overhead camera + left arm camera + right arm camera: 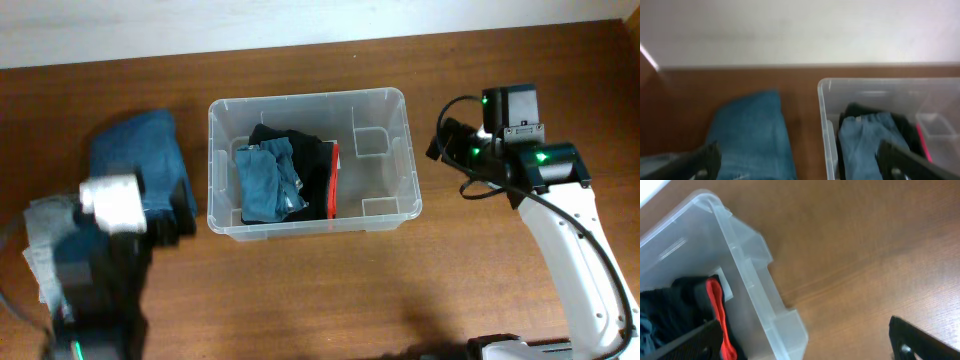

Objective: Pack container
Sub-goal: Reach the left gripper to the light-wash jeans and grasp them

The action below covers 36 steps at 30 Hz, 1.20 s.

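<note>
The clear plastic container [310, 98] stands mid-table. It holds a crumpled blue denim piece [265, 185] and a black garment with red trim [318, 170]. A folded blue denim garment [140, 155] lies left of it. My left gripper [170, 222] is blurred, near that garment's front edge. In the left wrist view its fingers [800, 167] are wide open and empty, spanning the denim [750, 135] and the container wall [823, 115]. My right gripper [442, 140] is beside the container's right wall. In the right wrist view it [805, 347] is open and empty over the container's corner [747, 265].
A grey cloth [38, 250] lies at the far left under the left arm. A white wall edge [300, 20] runs along the back of the table. Bare wood shows in front of the container [330, 290].
</note>
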Each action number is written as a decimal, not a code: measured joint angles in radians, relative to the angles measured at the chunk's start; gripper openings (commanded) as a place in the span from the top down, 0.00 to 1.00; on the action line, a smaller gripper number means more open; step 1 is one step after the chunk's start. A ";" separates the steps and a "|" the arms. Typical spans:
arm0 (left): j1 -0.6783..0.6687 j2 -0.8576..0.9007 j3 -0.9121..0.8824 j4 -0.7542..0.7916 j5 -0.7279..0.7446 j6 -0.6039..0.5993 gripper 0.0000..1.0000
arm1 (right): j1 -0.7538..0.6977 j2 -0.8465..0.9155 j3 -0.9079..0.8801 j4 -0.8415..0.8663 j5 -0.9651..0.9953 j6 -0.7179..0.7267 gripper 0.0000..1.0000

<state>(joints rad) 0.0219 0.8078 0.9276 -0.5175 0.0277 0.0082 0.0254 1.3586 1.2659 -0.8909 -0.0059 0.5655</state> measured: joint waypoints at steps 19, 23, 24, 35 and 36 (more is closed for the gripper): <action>0.210 0.605 0.541 -0.451 -0.069 -0.139 0.01 | -0.018 -0.013 0.012 0.092 0.006 -0.069 0.02; 0.417 0.610 0.541 -0.481 -0.059 -0.186 0.01 | -0.018 -0.013 0.012 0.092 0.006 -0.070 0.02; 0.452 0.613 0.541 -0.489 -0.058 -0.190 0.01 | -0.018 -0.013 0.012 0.092 0.006 -0.069 0.02; 0.724 0.810 0.544 -0.534 -0.004 -0.147 0.02 | -0.018 -0.013 0.012 0.092 0.006 -0.072 0.02; 0.740 0.826 0.544 -0.531 0.019 -0.136 0.02 | -0.018 -0.013 0.012 0.092 0.006 -0.072 0.02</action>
<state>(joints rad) 0.7616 1.6333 1.4719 -1.0489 0.0463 -0.1276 0.0071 1.3453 1.2778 -0.7990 0.0002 0.4934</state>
